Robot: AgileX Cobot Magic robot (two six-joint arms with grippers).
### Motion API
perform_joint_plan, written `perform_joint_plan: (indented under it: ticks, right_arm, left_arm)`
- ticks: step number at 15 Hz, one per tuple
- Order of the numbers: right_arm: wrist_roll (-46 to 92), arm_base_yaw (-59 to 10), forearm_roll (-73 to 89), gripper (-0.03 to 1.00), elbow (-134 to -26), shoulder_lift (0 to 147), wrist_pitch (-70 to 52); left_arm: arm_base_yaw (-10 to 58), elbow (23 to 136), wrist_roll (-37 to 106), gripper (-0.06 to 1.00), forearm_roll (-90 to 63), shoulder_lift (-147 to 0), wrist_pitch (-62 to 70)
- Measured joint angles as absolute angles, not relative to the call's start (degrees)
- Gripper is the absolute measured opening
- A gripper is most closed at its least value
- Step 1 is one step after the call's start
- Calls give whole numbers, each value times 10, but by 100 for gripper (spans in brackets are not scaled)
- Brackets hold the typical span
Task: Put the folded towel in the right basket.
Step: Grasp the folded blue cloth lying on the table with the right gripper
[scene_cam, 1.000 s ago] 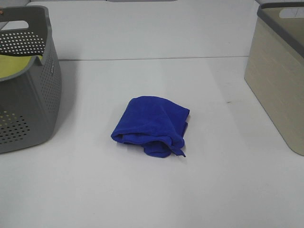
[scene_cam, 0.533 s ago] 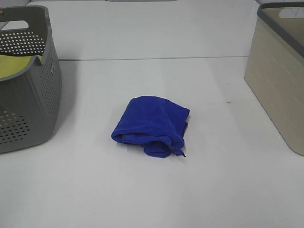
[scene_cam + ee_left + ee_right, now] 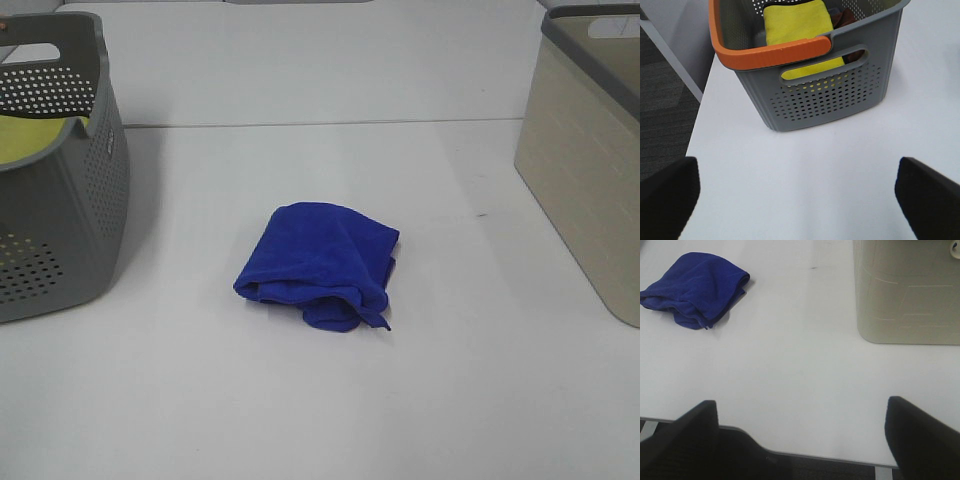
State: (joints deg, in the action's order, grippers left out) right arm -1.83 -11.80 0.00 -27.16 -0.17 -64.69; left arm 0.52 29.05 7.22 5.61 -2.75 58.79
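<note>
A folded blue towel (image 3: pixel 322 265) lies on the white table (image 3: pixel 300 400) near the middle. It also shows in the right wrist view (image 3: pixel 692 287). The right basket (image 3: pixel 590 150) is beige with a grey rim, at the table's right edge, and shows in the right wrist view (image 3: pixel 905 295). No gripper shows in the exterior high view. My left gripper (image 3: pixel 797 197) is open and empty, in front of the grey basket. My right gripper (image 3: pixel 800 432) is open and empty near the table's front edge, well apart from the towel.
A grey perforated basket (image 3: pixel 60 170) with an orange handle (image 3: pixel 770 52) stands at the left and holds a yellow cloth (image 3: pixel 800 25). The table's front edge (image 3: pixel 805 456) and left edge (image 3: pixel 700 110) are close to the grippers.
</note>
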Motion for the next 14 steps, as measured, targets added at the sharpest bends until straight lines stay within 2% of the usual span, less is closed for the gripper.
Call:
perform_joint_plan:
  ticks: [14]
  right_arm:
    - [-18,-118,0,87,-272,-2,-647]
  left_arm:
    - [5,290,72,99,56,-28,588]
